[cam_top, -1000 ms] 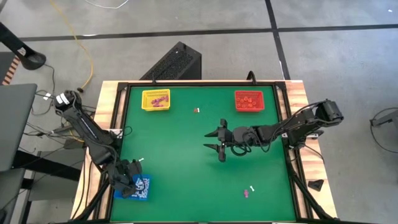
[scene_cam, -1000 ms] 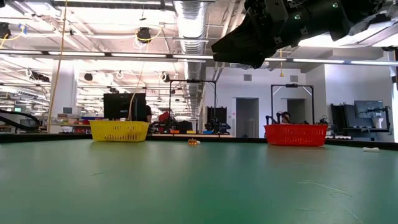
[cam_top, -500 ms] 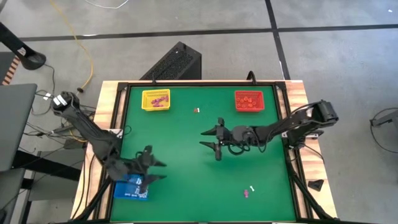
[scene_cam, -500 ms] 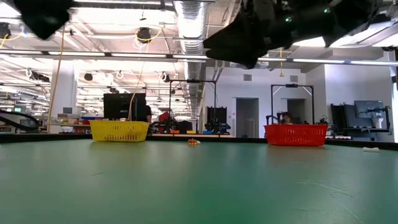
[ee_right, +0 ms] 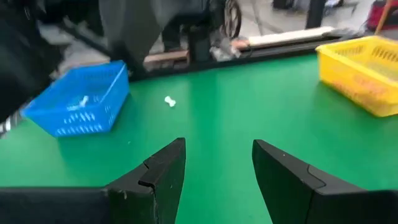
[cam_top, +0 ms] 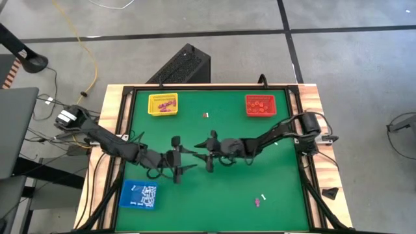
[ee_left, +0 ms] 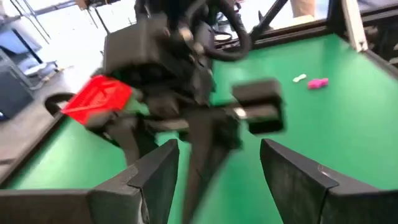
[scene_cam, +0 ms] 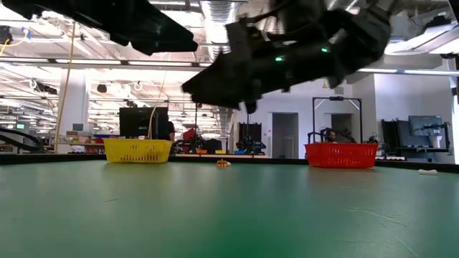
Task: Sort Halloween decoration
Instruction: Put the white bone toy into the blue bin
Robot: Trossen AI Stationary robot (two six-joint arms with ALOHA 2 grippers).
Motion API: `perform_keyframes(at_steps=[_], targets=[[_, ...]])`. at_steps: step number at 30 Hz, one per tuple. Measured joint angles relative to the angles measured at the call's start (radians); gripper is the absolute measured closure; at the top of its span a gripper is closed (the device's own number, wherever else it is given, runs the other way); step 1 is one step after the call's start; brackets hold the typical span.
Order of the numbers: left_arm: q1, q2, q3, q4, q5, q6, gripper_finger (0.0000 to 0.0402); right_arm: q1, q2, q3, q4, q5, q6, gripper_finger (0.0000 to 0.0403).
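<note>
My left tool (cam_top: 179, 156) and right tool (cam_top: 209, 151) face each other mid-surface, arms stretched low, both partly open and empty. Overhead and my left wrist show a white trinket (cam_top: 263, 196) and pink trinket (cam_top: 257, 202) behind my right tool; my right wrist alone catches another white trinket (ee_right: 169, 101) beside the blue tray (ee_right: 84, 106).

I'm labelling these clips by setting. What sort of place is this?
Most likely a large open robotics lab or workshop. The low view shows exposed ceiling ducts and long rows of strip lights, with equipment racks across the room; the green table stands on a bare concrete floor with loose cables.
</note>
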Motion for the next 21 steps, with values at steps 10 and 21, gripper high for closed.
perform_keyframes(at_steps=[10, 21], targets=[[0.022, -0.152, -0.181, 0.008, 0.042, -0.016, 0.0187, -0.039, 0.027, 0.323, -0.613, 0.125, -0.123, 0.0186], [0.018, -0.459, -0.376, 0.225, 0.140, -0.114, 0.0187, -0.273, 0.027, 0.338, -0.592, 0.258, 0.016, 0.0186]])
